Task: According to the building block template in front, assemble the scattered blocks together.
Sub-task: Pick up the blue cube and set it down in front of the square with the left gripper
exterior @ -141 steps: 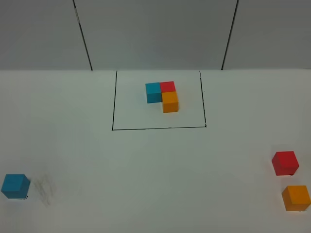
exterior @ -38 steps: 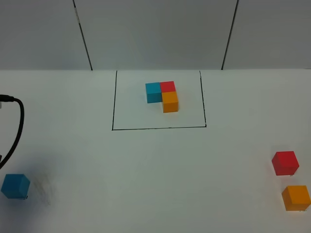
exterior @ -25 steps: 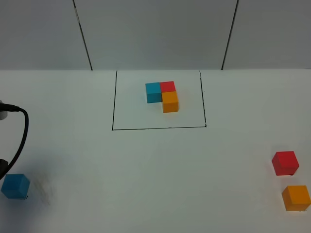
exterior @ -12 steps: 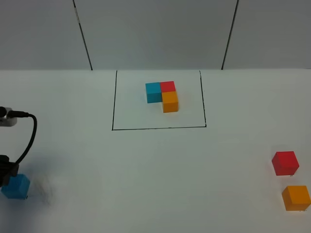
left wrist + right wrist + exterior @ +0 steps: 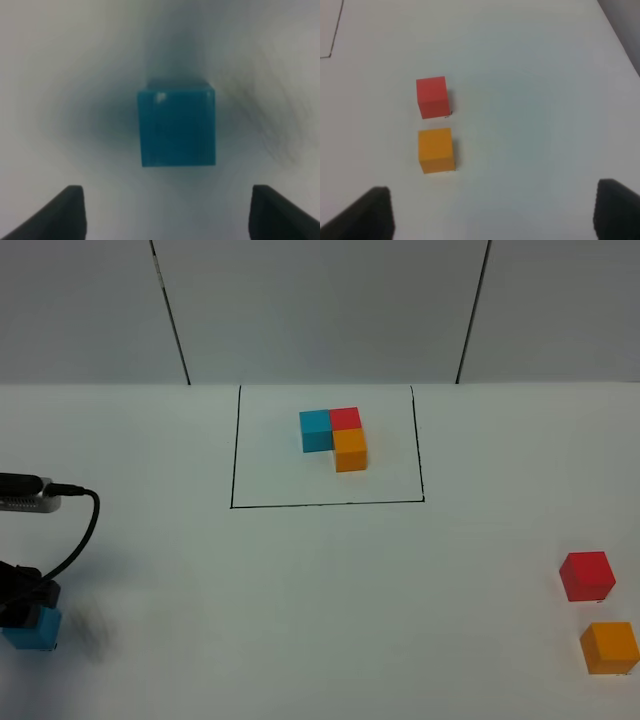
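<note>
On a white table (image 5: pixel 320 580) backed by grey wall panels (image 5: pixel 320 310), the template (image 5: pixel 335 437) of blue, red and orange cubes sits inside a black rectangle (image 5: pixel 330 505) at the far middle. The left gripper (image 5: pixel 172 215) hangs over the loose blue cube (image 5: pixel 177 126) at the near left, fingers wide apart, gripping nothing. The right gripper (image 5: pixel 494 212) is likewise spread and empty; the red cube (image 5: pixel 433 97) and orange cube (image 5: pixel 436 150) lie close together at the near right. From the high camera the blue cube is partly hidden under the gripper; its wrist view is blurred.
</note>
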Available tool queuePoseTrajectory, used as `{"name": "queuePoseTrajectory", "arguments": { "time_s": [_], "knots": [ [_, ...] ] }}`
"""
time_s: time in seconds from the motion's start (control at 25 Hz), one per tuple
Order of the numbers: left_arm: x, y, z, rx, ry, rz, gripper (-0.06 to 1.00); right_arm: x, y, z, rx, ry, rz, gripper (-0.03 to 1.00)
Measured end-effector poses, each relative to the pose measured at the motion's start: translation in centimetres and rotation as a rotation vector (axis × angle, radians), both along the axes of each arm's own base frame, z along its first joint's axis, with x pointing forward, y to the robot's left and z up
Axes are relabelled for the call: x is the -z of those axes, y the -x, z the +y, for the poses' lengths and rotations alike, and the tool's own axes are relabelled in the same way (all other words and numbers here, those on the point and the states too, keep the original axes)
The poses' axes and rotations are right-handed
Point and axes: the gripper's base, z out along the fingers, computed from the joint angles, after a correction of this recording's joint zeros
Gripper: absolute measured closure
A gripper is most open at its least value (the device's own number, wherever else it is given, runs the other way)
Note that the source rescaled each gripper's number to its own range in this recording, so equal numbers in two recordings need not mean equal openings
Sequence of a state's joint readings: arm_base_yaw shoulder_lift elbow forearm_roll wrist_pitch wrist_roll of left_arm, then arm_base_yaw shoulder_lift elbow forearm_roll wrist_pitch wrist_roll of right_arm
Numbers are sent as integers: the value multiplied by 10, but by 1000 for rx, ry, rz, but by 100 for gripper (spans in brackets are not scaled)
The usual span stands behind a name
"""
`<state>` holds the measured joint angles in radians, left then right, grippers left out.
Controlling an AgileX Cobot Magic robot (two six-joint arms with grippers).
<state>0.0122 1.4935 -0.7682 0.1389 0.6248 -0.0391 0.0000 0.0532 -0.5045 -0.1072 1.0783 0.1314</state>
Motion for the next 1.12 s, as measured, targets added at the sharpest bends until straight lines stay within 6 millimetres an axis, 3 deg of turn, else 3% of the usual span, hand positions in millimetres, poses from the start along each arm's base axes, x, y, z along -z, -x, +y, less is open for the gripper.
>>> {"name": "queuePoseTrajectory", "arguments": {
  "time_s": [0.56,1.12],
  "knots": [
    [16,-9,10,-23,-6,17,1,0,0,0,0,-1,0,31],
    [17,-16,6,-31,37,-23,1,0,0,0,0,-1,0,31]
  ]
}}
